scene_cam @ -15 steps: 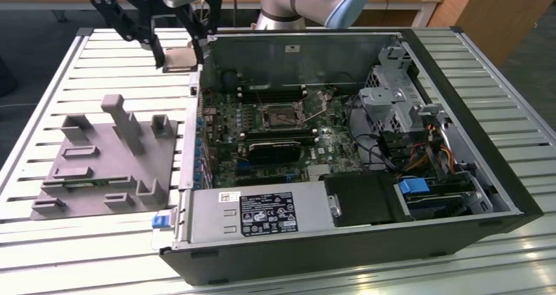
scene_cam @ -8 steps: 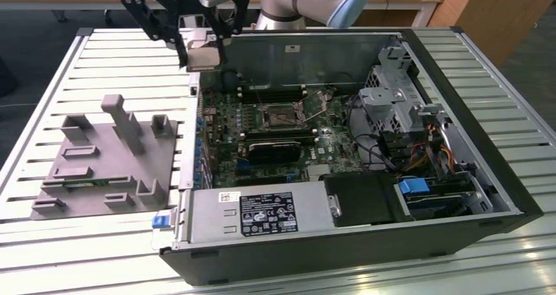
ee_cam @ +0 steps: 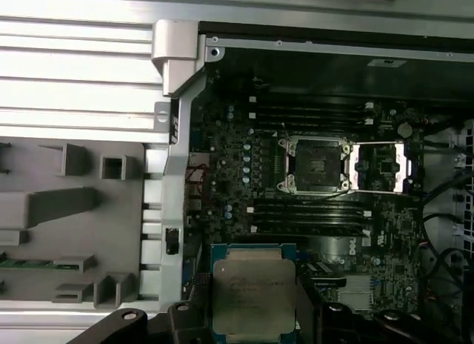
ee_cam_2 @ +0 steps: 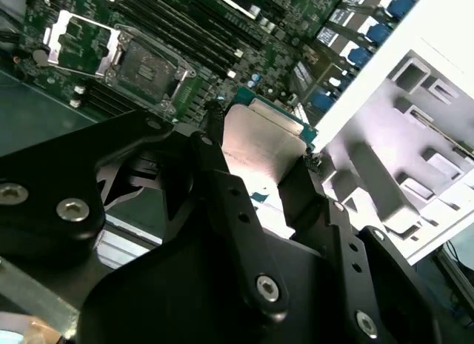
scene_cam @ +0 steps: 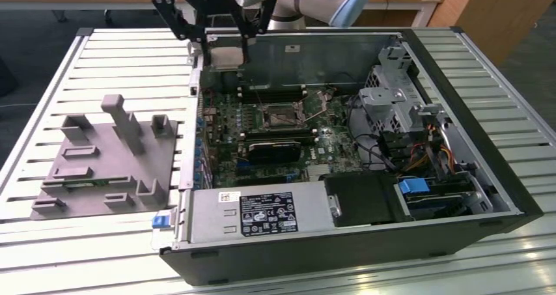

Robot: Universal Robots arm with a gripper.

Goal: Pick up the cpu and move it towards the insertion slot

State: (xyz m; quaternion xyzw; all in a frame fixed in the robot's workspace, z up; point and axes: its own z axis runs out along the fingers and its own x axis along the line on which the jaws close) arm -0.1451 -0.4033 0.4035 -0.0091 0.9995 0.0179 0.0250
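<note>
The end effector (scene_cam: 228, 40) is clamped on the cpu (scene_cam: 226, 56), its black fingers (ee_cam_2: 311, 192) pressing the chip's opposite edges, and holds it in the air above the open computer case's (scene_cam: 486, 152) far edge. The pick-up looks done. The insertion slot (scene_cam: 280, 116), open on the motherboard (ee_cam: 244, 181), is well apart from the chip, so the carry remains

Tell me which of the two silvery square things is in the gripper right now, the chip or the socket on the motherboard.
The cpu, held between the gripper fingers. The insertion slot sits apart on the motherboard, with a dark centre and nothing in it.
</note>
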